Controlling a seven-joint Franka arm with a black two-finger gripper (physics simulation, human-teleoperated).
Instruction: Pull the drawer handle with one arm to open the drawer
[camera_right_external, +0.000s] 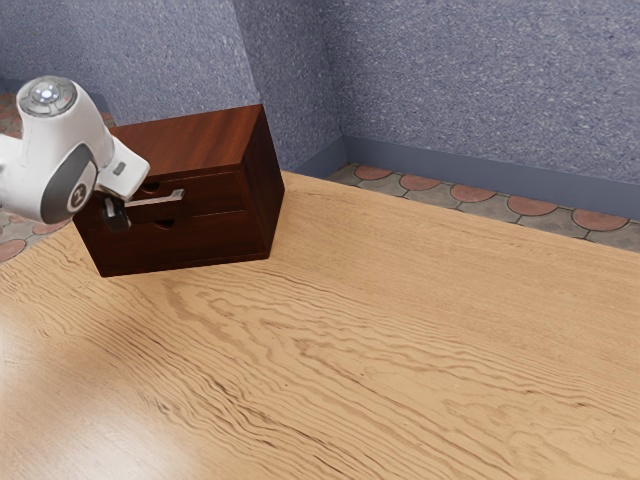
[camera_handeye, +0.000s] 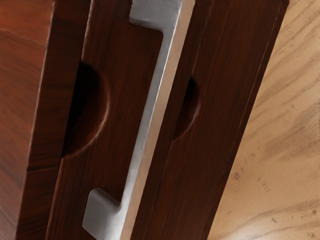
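At the exterior view's left the white arm (camera_right_external: 55, 150) reaches down to the front of a dark wooden cabinet (camera_right_external: 215, 135), and its black claw (camera_right_external: 116, 214) sits at the left end of the silver drawer handle (camera_right_external: 156, 199); whether the claw is wide, narrow or clamped on the bar I cannot tell. The handle lies across the upper drawer (camera_right_external: 210, 192), which looks about flush with the cabinet's face. The cabinet stands near the far left corner of the bench (camera_right_external: 400, 330), whose light wood stretches bare toward the right edge.
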